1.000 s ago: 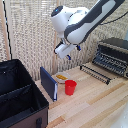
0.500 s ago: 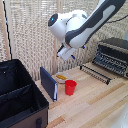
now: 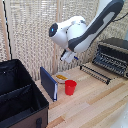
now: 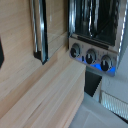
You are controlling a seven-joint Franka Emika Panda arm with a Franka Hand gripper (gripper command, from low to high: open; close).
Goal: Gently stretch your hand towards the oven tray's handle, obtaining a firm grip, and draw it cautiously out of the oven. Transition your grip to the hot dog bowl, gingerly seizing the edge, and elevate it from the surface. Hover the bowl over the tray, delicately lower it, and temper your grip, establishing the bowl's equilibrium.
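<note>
Arm: raised above the table (image 3: 95,105), bent; gripper (image 3: 69,56) hangs in the air with nothing in it, jaws open.
Oven: glass door folded down open, its handle (image 3: 95,73) foremost.
Hot dog bowl (image 3: 61,77): white, on table, between blue panel (image 3: 48,84) and red cup (image 3: 70,87).
Black bin (image 3: 20,100): exterior view's left.

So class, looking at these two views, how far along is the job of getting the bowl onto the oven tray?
Done: the oven's glass door is folded down open, its handle over the table. In hand: the arm hangs above the scene between tray and bowl, holding nothing visible; its fingers are open. Left: grip the bowl beside the red cup, lift it, set it on the tray.
</note>
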